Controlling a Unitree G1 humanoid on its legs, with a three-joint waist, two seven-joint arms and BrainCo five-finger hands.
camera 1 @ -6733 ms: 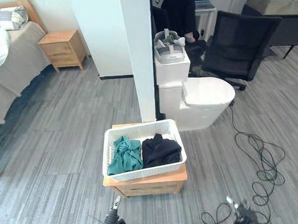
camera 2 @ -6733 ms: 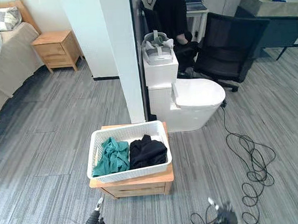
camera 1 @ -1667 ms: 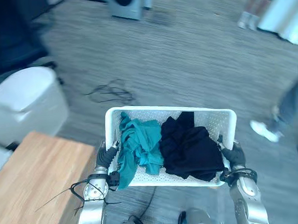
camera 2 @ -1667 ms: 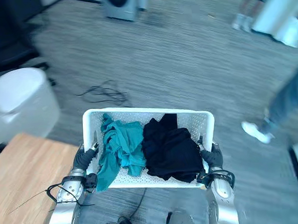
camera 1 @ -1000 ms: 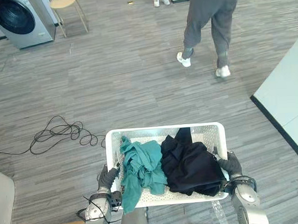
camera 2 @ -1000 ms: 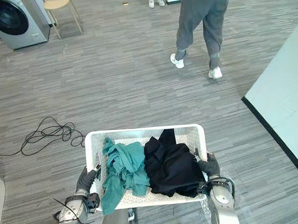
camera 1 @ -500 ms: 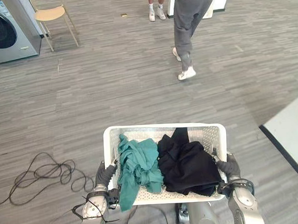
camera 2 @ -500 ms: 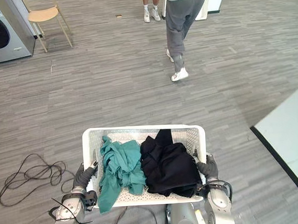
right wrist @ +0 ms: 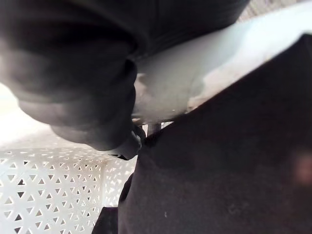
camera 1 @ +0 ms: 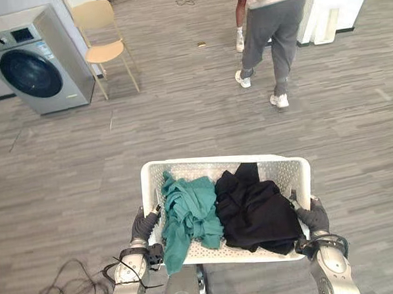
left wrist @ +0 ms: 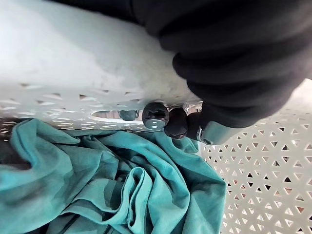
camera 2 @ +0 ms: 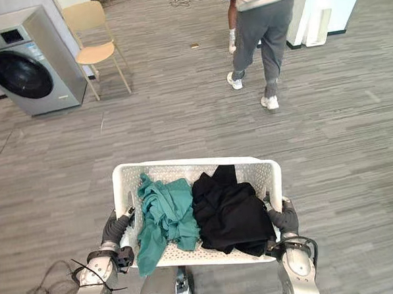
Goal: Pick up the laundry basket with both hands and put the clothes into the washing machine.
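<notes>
Since the washing machine (camera 1: 37,60) sits at the far left and well ahead, with its dark round door (camera 1: 26,73) facing the open floor (camera 1: 182,121), the load has to go left and forward from where it hangs now. A wooden chair (camera 1: 106,49) stands just beside the machine on its right, so I'd keep the approach line off that side. The left hand (camera 1: 144,225) is clamped on the left short end of the laundry basket (camera 1: 223,161); its wrist view shows dark fingertips (left wrist: 155,115) hooked through the handle slot under the rim. The basket is carried clear of the floor, close in front of the body, long axis running left-right between the two hands. A teal garment (camera 1: 187,216) fills the left half, one fold draped over the near rim, and a black garment (camera 1: 256,210) fills the right half. The right hand (camera 1: 313,214) is closed over the right short end. The left end is nearer the machine, so my guess is the turn swings that end round first. A person (camera 1: 276,24) walks at upper right, well apart from that path.
</notes>
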